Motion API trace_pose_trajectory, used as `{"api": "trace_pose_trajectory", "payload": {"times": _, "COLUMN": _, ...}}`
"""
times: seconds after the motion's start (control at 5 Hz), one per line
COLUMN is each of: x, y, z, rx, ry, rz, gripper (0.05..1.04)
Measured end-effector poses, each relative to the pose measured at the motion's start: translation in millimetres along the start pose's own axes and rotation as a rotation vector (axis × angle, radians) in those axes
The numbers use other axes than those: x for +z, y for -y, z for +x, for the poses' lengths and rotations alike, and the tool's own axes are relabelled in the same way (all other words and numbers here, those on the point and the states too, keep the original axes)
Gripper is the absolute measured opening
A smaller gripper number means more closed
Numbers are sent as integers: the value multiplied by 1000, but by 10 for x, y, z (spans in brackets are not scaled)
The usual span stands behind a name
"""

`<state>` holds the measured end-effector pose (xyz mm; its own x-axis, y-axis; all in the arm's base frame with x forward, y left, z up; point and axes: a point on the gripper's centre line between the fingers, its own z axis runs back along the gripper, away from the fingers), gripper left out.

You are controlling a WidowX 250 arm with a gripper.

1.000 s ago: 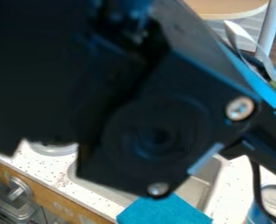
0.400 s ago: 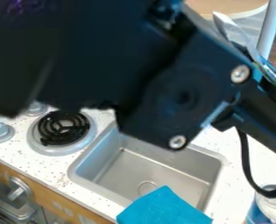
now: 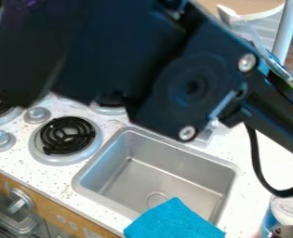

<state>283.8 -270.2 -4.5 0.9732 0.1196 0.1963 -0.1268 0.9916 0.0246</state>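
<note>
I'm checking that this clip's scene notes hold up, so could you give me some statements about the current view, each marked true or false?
1. A blue cloth lies over the near side of the metal sink. True.
2. The counter is plain black. False: it is white with dark specks.
3. A black cable curves down below the arm on the right of the view. True.
4. The black coil burner nearest the sink is on the sink's right in the view. False: it is on the left.
5. The cloth is draped over a burner. False: it is at the sink.
</note>
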Motion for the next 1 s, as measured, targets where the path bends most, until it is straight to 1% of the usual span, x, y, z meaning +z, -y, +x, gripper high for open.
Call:
{"api": "trace_pose_trajectory", "payload": {"times": 0.4, "x": -38, "y": -203, "z": 205, "rx": 43, "ry": -8, "rz": 23, "gripper": 999}}
{"api": "trace_pose_trajectory", "payload": {"times": 0.6, "x": -99, "y": -200, "z": 275, "rx": 51, "ry": -18, "rz": 32, "gripper": 999}}
{"api": "trace_pose_trajectory", "payload": {"times": 0.8, "x": -118, "y": -160, "z": 396, "rx": 66, "ry": -16, "rz": 26, "gripper": 999}}
{"api": "trace_pose_trajectory", "payload": {"times": 1.0, "x": -166, "y": -133, "z": 486, "rx": 66, "ry": -16, "rz": 32, "gripper": 999}}
